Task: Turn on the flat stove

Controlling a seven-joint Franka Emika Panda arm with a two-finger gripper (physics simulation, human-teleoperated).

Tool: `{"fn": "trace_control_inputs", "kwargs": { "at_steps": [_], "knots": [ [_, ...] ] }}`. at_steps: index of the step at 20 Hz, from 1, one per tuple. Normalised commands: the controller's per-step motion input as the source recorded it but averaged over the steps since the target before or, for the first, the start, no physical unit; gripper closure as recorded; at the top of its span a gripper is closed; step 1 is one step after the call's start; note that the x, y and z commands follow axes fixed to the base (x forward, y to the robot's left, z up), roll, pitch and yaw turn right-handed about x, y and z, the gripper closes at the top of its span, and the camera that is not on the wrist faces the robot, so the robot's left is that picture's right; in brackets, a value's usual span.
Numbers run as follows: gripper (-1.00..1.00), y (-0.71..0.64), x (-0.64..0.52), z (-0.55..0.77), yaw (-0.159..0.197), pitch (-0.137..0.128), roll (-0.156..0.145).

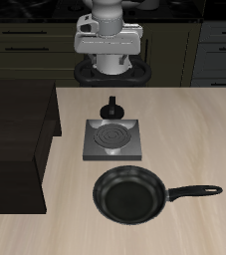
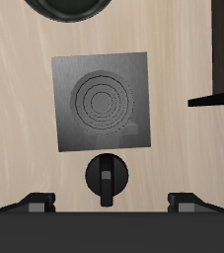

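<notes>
The flat stove [image 1: 112,140] is a small grey square plate with a dark spiral coil, lying mid-table. Its black round knob [image 1: 111,108] stands at the plate's back edge, toward the robot's base. In the wrist view the stove [image 2: 102,101] and its knob [image 2: 107,179] show from straight above. My gripper [image 1: 109,58] hangs high above the table's back, behind the knob. Its fingertips [image 2: 35,206] stand wide apart, either side of the knob and well above it, holding nothing.
A black frying pan [image 1: 131,194] with a long handle lies in front of the stove, near the table's front edge; its rim also shows in the wrist view [image 2: 74,8]. A dark wooden cabinet [image 1: 15,139] stands along one side of the table.
</notes>
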Motion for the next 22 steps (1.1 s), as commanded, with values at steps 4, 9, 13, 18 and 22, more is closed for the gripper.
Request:
{"fn": "trace_control_inputs", "kwargs": {
  "at_steps": [4, 9, 13, 18, 22],
  "knots": [
    [-1.00, -0.04, -0.06, 0.12, 0.004, -0.023, 0.011],
    [-1.00, -0.04, -0.05, 0.01, 0.001, -0.002, -0.019],
    [-1.00, 0.09, -0.06, -0.03, 0.019, -0.012, 0.008],
    [-1.00, 0.16, -0.25, 0.06, -0.011, -0.013, 0.042],
    [-1.00, 0.00, -0.33, 0.21, -0.032, -0.036, 0.001]
  ]
}}
